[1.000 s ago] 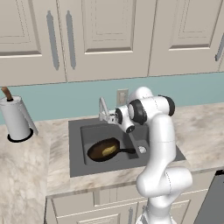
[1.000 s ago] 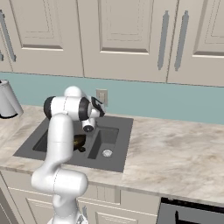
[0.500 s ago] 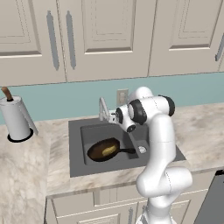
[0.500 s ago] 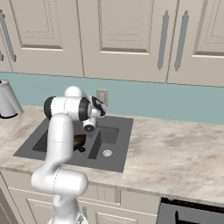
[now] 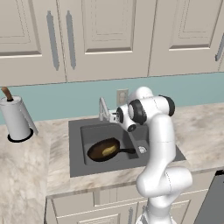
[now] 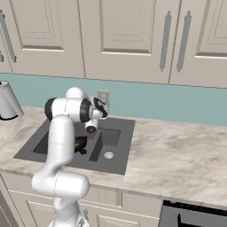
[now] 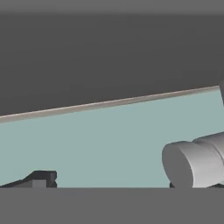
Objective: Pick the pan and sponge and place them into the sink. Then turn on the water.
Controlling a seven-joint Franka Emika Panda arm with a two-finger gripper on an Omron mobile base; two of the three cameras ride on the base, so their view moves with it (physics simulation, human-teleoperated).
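The pan (image 5: 104,150) is seen lying flat in the larger basin of the sink (image 5: 78,166), its black handle pointed toward the divider between the two basins. The sponge (image 5: 108,151), a small yellow block, is seen resting inside the pan, near its middle. From the right base view, a sliver of the pan (image 6: 81,142) is visible in the sink (image 6: 119,166) beside the arm, the rest being hidden behind the arm. The smaller basin carries a round silver drain (image 6: 108,155). The gripper (image 5: 114,117) is held above the back edge of the sink, just beside the faucet (image 5: 103,109), which stands behind the sink against the teal backsplash. The gripper (image 7: 113,180) is fully open and nothing is held between its fingertips (image 7: 41,178); a grey cylinder (image 7: 192,164), apparently part of the faucet, is seen close against the right fingertip. No stream of water can be made out below the faucet. The sink is set into the marbled table (image 5: 201,131).
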